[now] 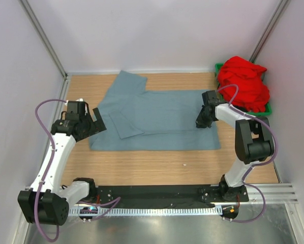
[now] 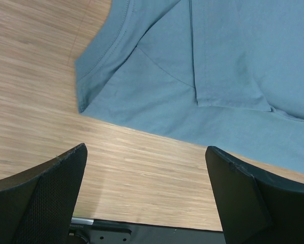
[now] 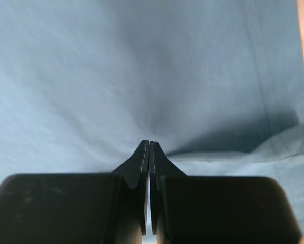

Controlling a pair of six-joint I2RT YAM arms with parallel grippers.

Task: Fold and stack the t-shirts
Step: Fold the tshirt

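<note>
Right jaws, pressed together, pinch the grey-blue t-shirt near its right edge, and the smooth cloth creases toward their tips. Left jaws hang spread over bare wooden table just beside the shirt's left edge. Beyond its far right corner, a green bin holds the crumpled red t-shirt.

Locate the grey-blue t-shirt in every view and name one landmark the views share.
Top external: grey-blue t-shirt spread flat at the centre.
Left wrist: it fills the upper right, beyond the open left gripper.
Right wrist: it covers nearly the whole frame; the right gripper is shut on it.
Shared landmark: the wooden table, a mere sliver at the right edge in the right wrist view.
</note>
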